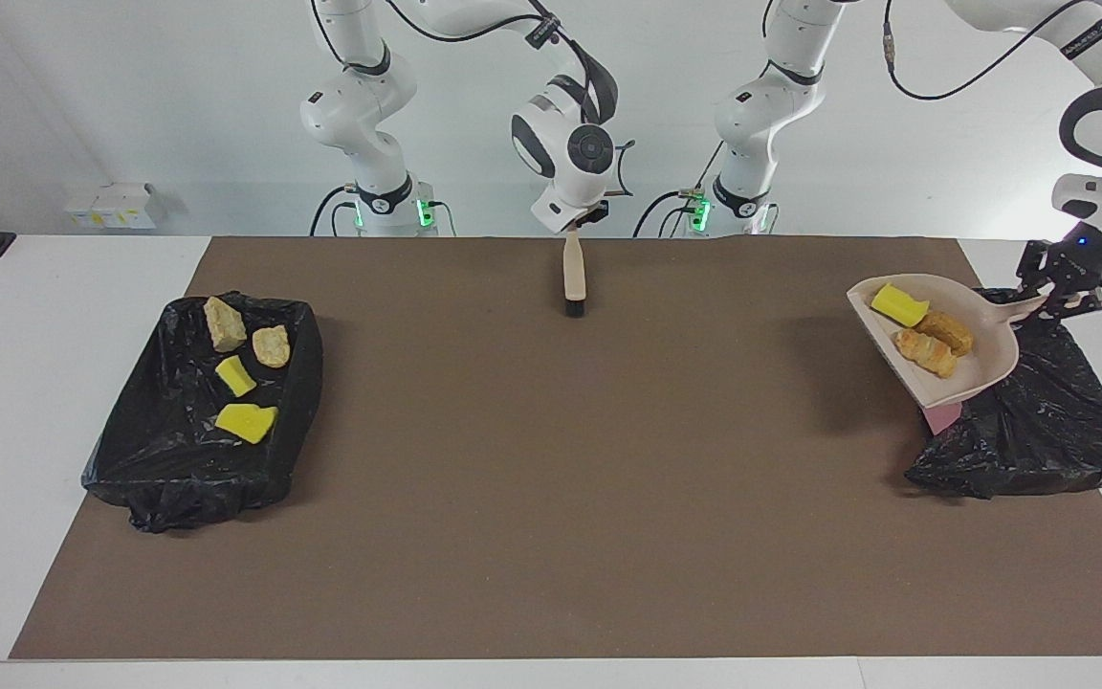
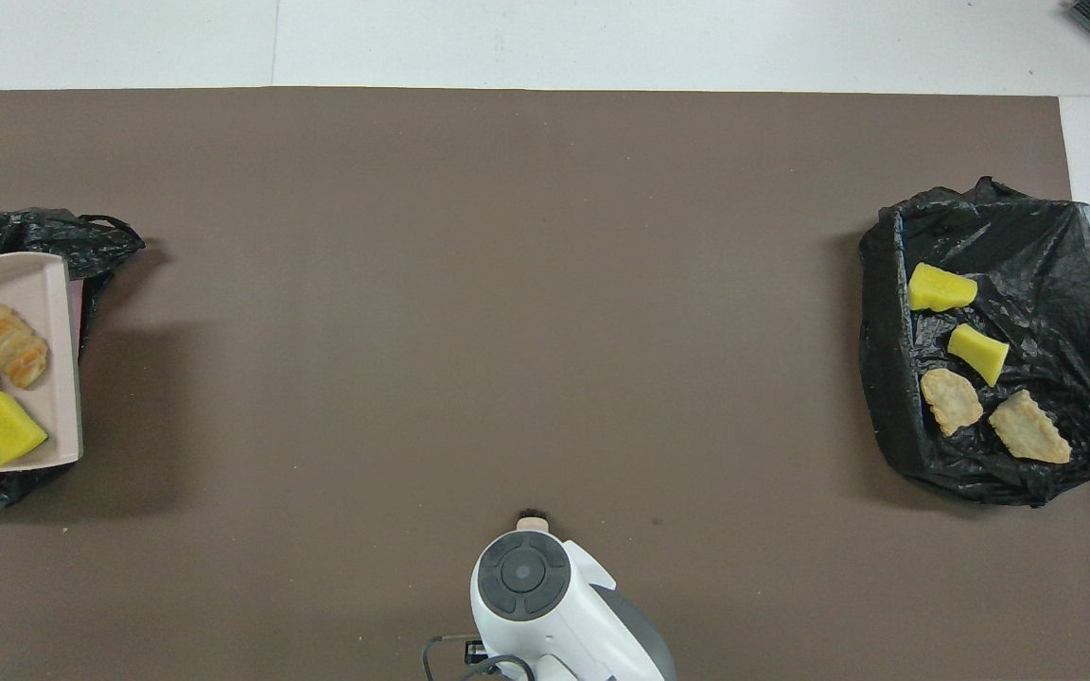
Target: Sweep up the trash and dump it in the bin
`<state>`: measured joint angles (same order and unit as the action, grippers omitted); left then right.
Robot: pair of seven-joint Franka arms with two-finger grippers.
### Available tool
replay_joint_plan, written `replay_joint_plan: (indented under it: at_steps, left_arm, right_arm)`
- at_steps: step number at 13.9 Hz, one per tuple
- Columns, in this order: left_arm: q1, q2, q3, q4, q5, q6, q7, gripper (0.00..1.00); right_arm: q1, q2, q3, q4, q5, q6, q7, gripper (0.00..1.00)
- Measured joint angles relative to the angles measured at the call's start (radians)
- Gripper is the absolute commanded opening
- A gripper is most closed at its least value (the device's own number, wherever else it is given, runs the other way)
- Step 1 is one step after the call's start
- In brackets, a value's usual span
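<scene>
Two arms work at a white counter [image 1: 54, 383] covered by a brown mat [image 1: 551, 459]. The left tool [image 1: 1066, 292], raised over the black-lined bin [image 1: 1039, 431] at the left arm's end of the counter, is clamped shut on the handle of a beige dustpan [image 1: 977, 368]. The dustpan hangs over the bin's edge, tilted, its open lip turned toward the middle of the mat. It carries three pieces of trash: a yellow sponge piece [image 1: 898, 304] and two orange-brown bread-like lumps [image 1: 929, 351], lying side by side. In the overhead view the same dustpan [image 2: 43, 284] shows at the frame's edge over the bin liner [image 2: 53, 232], with the sponge piece [image 2: 1, 427] nearest the robots.

The right tool [image 1: 574, 230] hangs over the robots' own edge of the mat, midway between the two ends, at the top of a beige brush [image 1: 572, 277]. The brush slants down away from the robots, its black bristles on the mat. Whether the tool grips the handle or stands open around it cannot be told.

At the right arm's end a second black-lined tray [image 1: 130, 450] lies on the mat. It holds the other four pieces of trash: two pale tan chunks [image 1: 226, 323] nearer the robots and two yellow sponge pieces [image 1: 245, 421] farther from them.
</scene>
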<state>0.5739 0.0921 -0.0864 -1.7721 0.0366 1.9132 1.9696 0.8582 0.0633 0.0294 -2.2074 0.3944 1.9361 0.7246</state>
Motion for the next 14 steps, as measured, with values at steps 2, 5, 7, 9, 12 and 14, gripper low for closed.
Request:
replay_joint_plan:
  at_steps: [2,5,7,9,12,14]
  left_arm:
    - [0.035,0.04,0.0,0.078,0.055,0.005,0.001,0.0]
    - [0.056,0.093,0.001,0.167,0.152,0.048,0.003,0.0]
    - [0.05,0.105,-0.009,0.182,0.283,0.079,0.002,0.0]
    - [0.029,0.104,-0.017,0.185,0.402,0.104,-0.013,0.0]
    - [0.002,0.096,-0.02,0.183,0.539,0.111,-0.042,0.0]
    - [-0.023,0.084,-0.02,0.163,0.659,0.109,-0.145,0.0]
  right_arm:
    - [-0.094,0.0,-0.003,0.056,-0.002,0.011,-0.001,0.91]
    - [-0.242,-0.002,-0.012,0.156,-0.072,0.011,-0.042,1.0]
    - [-0.317,-0.003,-0.014,0.211,-0.16,0.012,-0.079,1.0]
    - [-0.413,-0.003,-0.014,0.268,-0.235,0.012,-0.159,1.0]
    - [-0.565,-0.008,-0.02,0.37,-0.272,-0.015,-0.278,1.0]
    - [-0.646,-0.03,-0.024,0.427,-0.336,-0.058,-0.362,1.0]
